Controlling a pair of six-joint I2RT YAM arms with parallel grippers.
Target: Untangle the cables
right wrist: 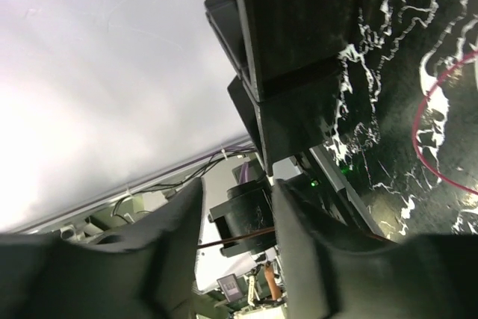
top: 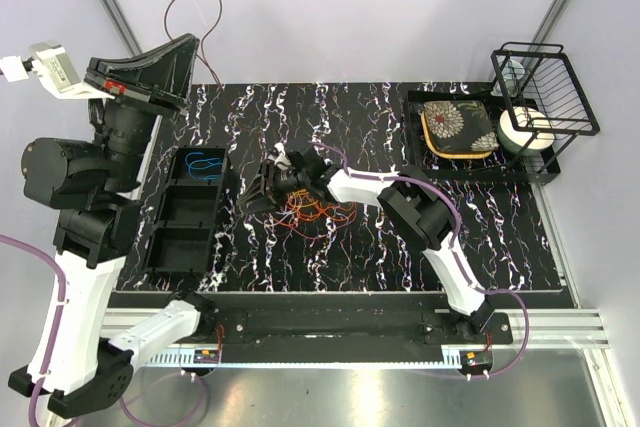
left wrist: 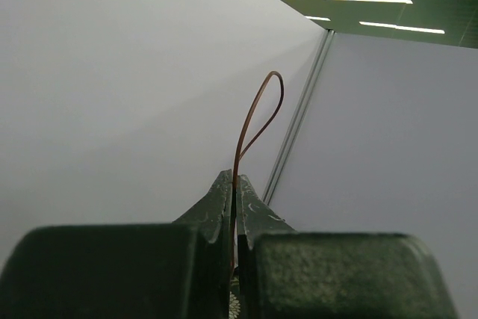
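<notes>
The left gripper (left wrist: 234, 181) clamps a raised brown cable (left wrist: 254, 101) at far left, while the right gripper (top: 256, 192) hangs part-open at the tangle (top: 315, 213) and likely needs to grip one strand next.

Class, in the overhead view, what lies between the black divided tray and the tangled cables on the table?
The right gripper, jaws apart, sits between tray and cables; the overhead view shows it.
</notes>
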